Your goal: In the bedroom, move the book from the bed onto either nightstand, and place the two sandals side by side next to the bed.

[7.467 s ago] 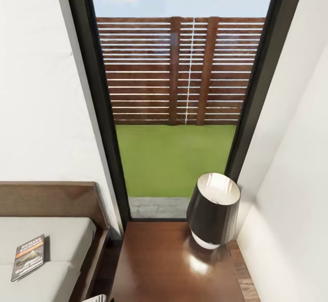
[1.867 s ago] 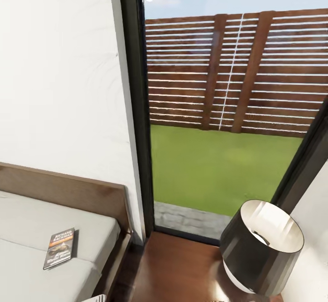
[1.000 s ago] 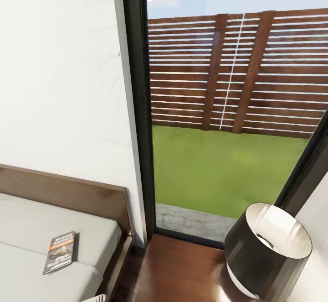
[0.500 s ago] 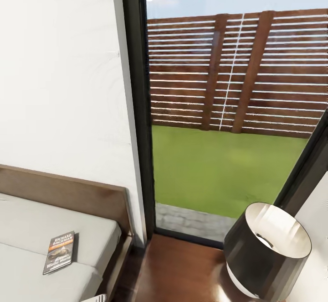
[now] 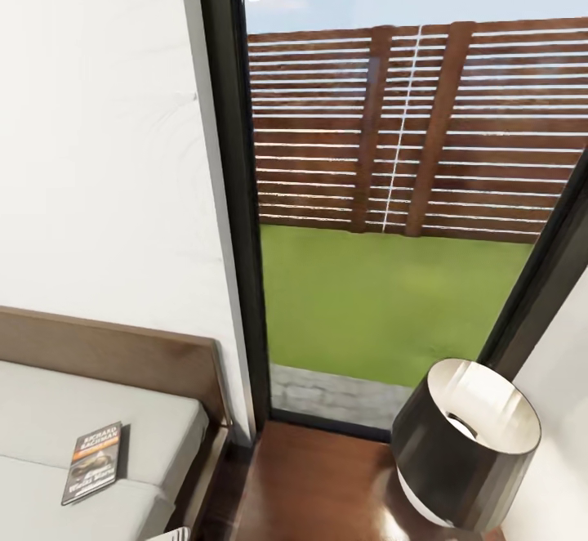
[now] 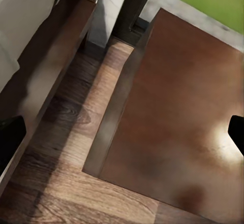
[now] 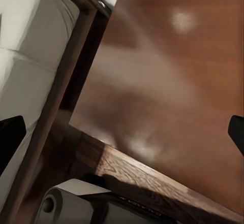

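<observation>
Here's the book (image 5: 93,462), lying flat on the bed (image 5: 155,431) near its right edge, a little short of the dark headboard (image 5: 114,353). Right of the bed, a narrow strip of plank floor (image 6: 76,132) runs between the bed frame and the nightstand (image 5: 327,484), so there's not much room in that gap. The nightstand's glossy top lies mostly bare on its left half; the lamp (image 5: 464,443) fills its far right corner, close to the wall. Behind it stands the tall dark-framed window (image 5: 233,198), with grass and a slatted fence outside. Jaws now: dark finger tips show at both sides of each wrist view, left gripper (image 6: 122,135) and right gripper (image 7: 122,135) both spread wide, nothing between them. The bed's near part is cut off.
</observation>
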{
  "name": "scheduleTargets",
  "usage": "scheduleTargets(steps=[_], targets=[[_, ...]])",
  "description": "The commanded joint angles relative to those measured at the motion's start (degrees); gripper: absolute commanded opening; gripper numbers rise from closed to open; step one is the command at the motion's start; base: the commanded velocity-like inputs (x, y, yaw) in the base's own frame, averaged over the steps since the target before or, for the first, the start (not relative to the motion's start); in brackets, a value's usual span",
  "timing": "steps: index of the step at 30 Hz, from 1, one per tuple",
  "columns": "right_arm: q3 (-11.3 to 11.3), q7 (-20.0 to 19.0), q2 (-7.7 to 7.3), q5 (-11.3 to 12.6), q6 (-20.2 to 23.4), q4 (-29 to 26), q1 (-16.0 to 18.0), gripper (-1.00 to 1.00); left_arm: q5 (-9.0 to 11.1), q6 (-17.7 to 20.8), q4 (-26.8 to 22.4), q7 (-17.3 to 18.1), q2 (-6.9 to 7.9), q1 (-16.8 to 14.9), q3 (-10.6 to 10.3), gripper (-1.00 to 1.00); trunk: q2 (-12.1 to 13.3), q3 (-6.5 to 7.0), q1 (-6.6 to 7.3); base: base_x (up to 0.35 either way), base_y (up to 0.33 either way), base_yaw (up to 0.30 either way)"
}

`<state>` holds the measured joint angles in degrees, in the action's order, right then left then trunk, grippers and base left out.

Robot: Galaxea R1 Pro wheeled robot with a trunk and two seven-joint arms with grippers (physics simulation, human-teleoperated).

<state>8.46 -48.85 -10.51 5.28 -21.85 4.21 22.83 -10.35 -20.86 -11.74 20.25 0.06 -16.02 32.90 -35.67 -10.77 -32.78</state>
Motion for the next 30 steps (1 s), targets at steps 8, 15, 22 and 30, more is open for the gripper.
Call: scheduleTargets(steps=[8,15,22,30], targets=[[0.0,-0.4,-0.01,0.6,-0.1,0.3,0.1,1.0,-0.6,-0.2,0.0,0.2,-0.03,-0.1,0.5,1.0,-0.1,-0.09,-0.03,0.169,0.0,-0.001],[0.0,-0.2,-0.03,0.6,-0.2,0.3,0.1,1.0,-0.6,-0.2,0.0,0.2,-0.04,-0.1,0.5,1.0,-0.1,-0.09,-0.03,0.02,0.0,0.0],[0.0,-0.3,-0.03,0.6,-0.3,0.3,0.1,1.0,-0.6,-0.2,0.0,0.2,-0.06,-0.1,0.5,1.0,-0.1,-0.09,-0.03,0.001,0.0,0.0],[0.0,-0.3,-0.02,0.6,-0.4,0.3,0.1,1.0,-0.6,-0.2,0.0,0.2,-0.05,-0.1,0.5,1.0,-0.1,-0.09,-0.03,0.0,0.0,0.0]])
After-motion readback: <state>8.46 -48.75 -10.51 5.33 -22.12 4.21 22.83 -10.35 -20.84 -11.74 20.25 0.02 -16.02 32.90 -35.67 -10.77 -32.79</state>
